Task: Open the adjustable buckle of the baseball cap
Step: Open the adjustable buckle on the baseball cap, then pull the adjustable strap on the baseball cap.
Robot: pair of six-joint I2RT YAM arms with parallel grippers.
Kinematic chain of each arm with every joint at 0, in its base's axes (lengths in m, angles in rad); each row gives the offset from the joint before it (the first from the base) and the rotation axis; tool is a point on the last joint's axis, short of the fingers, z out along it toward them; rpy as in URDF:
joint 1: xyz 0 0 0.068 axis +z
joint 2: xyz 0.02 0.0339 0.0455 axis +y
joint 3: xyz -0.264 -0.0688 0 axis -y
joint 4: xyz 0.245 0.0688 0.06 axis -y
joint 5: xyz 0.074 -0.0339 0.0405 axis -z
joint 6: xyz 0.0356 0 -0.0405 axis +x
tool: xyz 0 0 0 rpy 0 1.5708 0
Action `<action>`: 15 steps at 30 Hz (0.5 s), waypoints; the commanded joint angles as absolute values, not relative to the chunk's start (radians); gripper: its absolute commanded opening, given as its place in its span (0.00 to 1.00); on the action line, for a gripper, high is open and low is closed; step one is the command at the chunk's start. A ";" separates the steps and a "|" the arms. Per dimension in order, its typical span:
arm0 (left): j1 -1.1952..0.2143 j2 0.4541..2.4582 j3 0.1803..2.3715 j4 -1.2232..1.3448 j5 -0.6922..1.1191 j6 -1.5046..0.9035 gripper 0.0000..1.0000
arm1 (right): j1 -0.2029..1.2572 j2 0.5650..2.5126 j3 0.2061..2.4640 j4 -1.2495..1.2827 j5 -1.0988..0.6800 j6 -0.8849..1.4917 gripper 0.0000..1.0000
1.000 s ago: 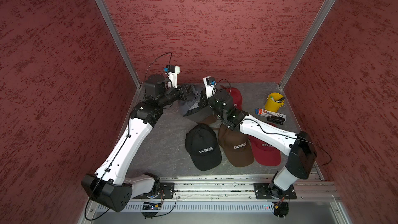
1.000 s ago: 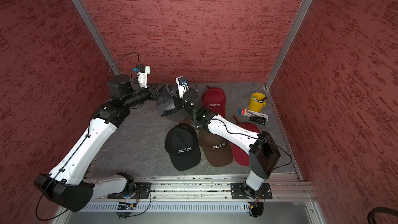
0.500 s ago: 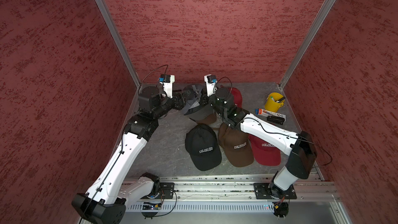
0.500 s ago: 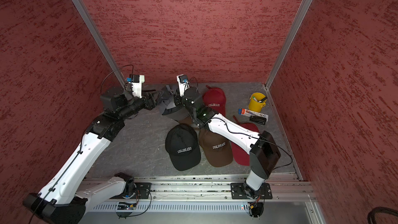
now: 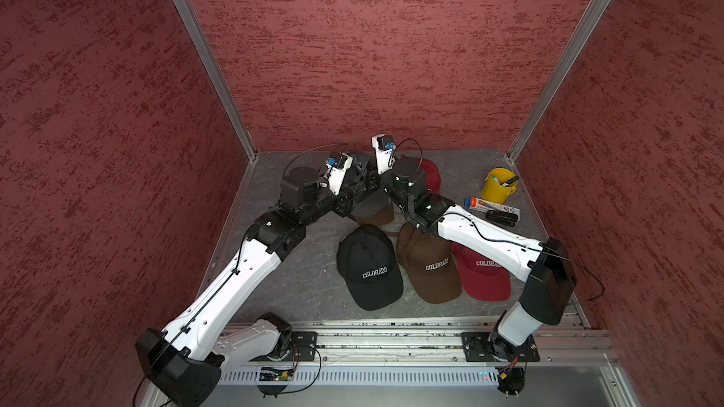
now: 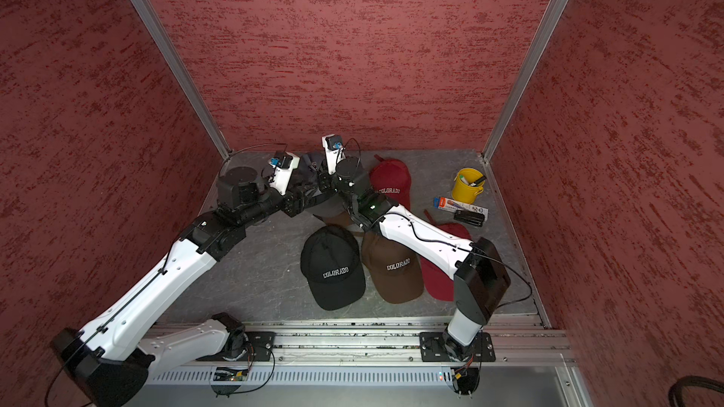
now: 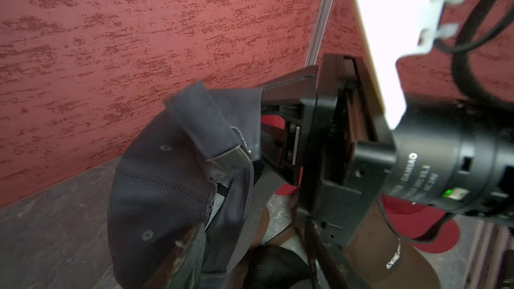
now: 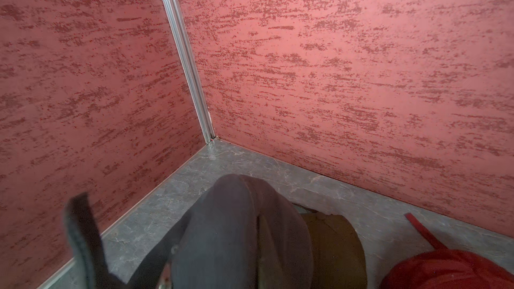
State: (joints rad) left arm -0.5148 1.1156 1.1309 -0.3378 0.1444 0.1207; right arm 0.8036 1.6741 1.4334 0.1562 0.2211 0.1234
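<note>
Booth (image 5: 372, 52): buckle (image 7: 230, 157) left-wrist view only; right end effector (image 5: 368, 182) clamps cap (image 7: 167, 190); left end effector (image 5: 355, 194) unclear.

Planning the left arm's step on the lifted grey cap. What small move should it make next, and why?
Probably ease the left end effector onto the strap beside the metal buckle and close there. The right end effector holds the grey cap off the table, buckle facing the left wrist camera, with the strap threaded through it, so it looks unopened.
</note>
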 commanded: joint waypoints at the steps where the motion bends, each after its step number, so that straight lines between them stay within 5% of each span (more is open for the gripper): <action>1: -0.538 1.150 1.140 -0.321 0.084 0.226 0.60 | 0.802 1.675 1.476 0.167 0.202 0.128 0.00; 15: -0.548 1.221 1.118 -0.192 -0.073 0.305 0.58 | 0.801 1.660 1.450 0.166 0.165 0.104 0.00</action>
State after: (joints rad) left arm -0.5446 1.2194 1.1301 -0.2600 -0.0269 0.2745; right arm 0.7948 1.6749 1.4334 0.1440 0.1925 0.1158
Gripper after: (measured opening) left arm 0.590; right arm 0.048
